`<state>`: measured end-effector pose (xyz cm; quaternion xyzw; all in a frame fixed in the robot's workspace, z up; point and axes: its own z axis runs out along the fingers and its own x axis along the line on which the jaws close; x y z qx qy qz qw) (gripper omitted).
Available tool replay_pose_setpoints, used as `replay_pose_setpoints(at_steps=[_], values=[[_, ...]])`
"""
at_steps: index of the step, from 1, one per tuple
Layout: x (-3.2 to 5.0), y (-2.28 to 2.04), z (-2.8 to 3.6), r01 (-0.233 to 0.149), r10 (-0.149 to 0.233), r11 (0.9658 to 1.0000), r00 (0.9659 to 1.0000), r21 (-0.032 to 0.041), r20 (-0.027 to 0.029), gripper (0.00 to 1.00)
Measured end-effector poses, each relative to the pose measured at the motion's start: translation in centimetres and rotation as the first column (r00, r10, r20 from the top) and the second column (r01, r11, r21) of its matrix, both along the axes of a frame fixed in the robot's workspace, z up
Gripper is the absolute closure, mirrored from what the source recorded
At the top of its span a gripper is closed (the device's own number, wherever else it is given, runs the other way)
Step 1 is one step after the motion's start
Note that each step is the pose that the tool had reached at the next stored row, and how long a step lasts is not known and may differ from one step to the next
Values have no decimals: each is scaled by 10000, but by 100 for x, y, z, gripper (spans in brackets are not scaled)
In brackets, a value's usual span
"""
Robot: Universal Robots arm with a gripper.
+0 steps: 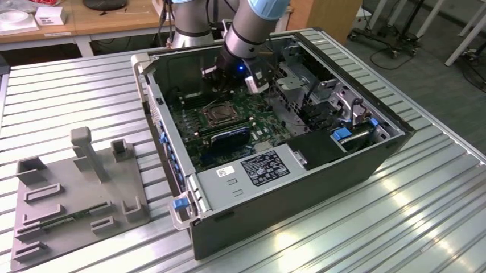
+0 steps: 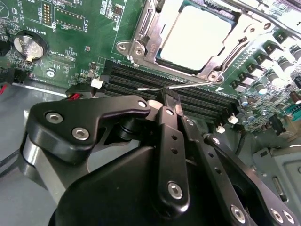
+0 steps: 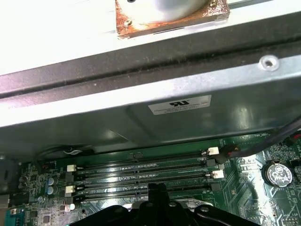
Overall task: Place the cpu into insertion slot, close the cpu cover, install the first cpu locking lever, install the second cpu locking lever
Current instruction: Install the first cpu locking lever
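One locking lever lies beside the end effector.

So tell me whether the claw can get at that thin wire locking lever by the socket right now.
Probably yes. In the second wrist view the claw sits right at the locking lever over the memory slots, with nothing between them.

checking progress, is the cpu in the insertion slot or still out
In: the cpu lies flat inside the insertion slot, framed by its silvery rim, in the second wrist view.

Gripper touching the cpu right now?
Apart. The second wrist view shows the gripper over the memory slots, clear of the cpu.
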<state>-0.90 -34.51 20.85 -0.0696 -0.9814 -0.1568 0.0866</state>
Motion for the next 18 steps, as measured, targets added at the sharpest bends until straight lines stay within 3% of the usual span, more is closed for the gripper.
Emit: replay_pose_setpoints(at_steps=[7,12,15,18], values=[[-84,0,0,1,-1,10000,10000,16,72,89],[-87,0,0,0,0,10000,10000,19,75,89],[-88,0,0,2,-3,9999,10000,148,75,89],[-88,0,15,1,-3,9998,10000,198,75,89]])
